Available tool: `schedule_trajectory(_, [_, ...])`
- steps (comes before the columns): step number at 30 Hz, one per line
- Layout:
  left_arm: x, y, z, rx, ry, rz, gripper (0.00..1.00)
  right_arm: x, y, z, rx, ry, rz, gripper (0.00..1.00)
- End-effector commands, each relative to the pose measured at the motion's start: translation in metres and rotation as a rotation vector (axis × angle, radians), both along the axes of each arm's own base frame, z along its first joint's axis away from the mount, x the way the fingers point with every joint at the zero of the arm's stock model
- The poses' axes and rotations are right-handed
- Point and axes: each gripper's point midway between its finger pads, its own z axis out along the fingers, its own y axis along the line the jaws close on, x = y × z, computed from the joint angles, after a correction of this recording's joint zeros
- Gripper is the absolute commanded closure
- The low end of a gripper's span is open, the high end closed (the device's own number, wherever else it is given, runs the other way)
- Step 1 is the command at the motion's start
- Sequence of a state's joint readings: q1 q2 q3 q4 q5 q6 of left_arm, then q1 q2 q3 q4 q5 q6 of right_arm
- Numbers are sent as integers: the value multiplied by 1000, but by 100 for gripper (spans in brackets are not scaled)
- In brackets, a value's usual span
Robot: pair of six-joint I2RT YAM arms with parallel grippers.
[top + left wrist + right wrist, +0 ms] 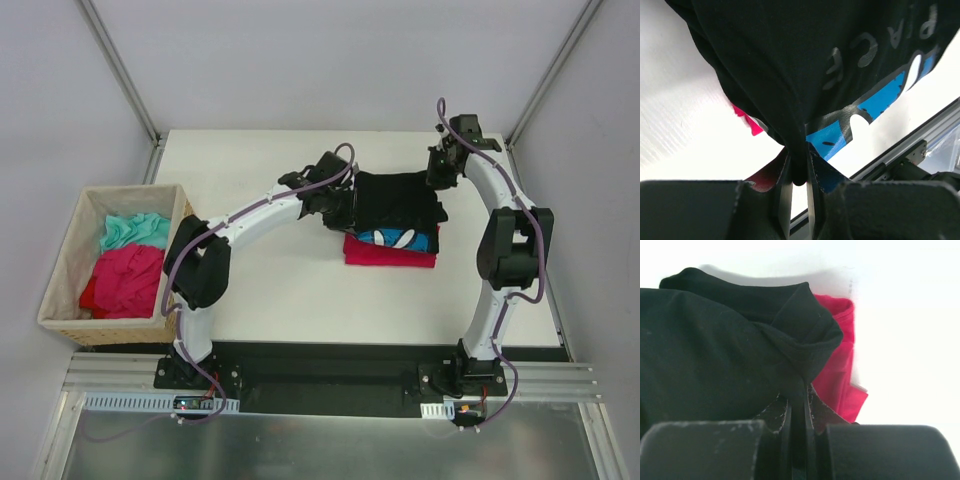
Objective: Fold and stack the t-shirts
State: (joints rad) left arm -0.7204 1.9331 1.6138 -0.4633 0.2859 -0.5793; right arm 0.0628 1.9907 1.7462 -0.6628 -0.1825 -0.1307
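A black t-shirt (395, 200) with a blue and white print hangs stretched between my two grippers, just above a folded crimson-red t-shirt (390, 252) on the white table. My left gripper (340, 205) is shut on its left edge. In the left wrist view the cloth (790, 60) bunches into the closed gripper (799, 160), and a bit of the red shirt (747, 117) shows beneath. My right gripper (440, 170) is shut on the far right corner. The right wrist view has a black fold (715, 350) pinched in that gripper (797, 395), with the red shirt (840, 365) behind.
A woven tan basket (130, 189) stands on the table's left end, holding teal cloth (135, 230) and crimson cloth (125, 280). Metal frame posts rise at the back corners. An aluminium rail (330, 385) runs along the near edge by the arm bases.
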Motion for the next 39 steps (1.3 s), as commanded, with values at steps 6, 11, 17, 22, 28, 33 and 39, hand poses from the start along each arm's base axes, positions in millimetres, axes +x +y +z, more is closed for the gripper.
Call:
schedule_trajectory(6, [-3, -7, -16, 44, 36, -65, 89, 22, -37, 31, -40, -134, -103, 99])
schedule_trajectory(11, [-8, -3, -25, 56, 62, -69, 89, 21, -35, 26, -28, -120, -101, 99])
schedule_trajectory(17, [-17, 6, -36, 83, 90, -60, 89, 11, -26, 3, -44, -71, -94, 99])
schedule_trajectory(22, [-23, 12, -49, 103, 119, -43, 75, 0, -15, -23, -99, -20, -75, 99])
schedule_trajectory(28, [-24, 18, -66, 135, 130, -23, 1, -4, -17, -32, -116, -8, -85, 67])
schedule_trajectory(33, [-18, 9, -62, 105, 123, -49, 1, 0, -29, -15, -165, -40, -122, 1])
schedule_trajectory(39, [3, 17, 37, 19, -107, -17, 1, -15, -29, 89, -201, -273, -172, 4])
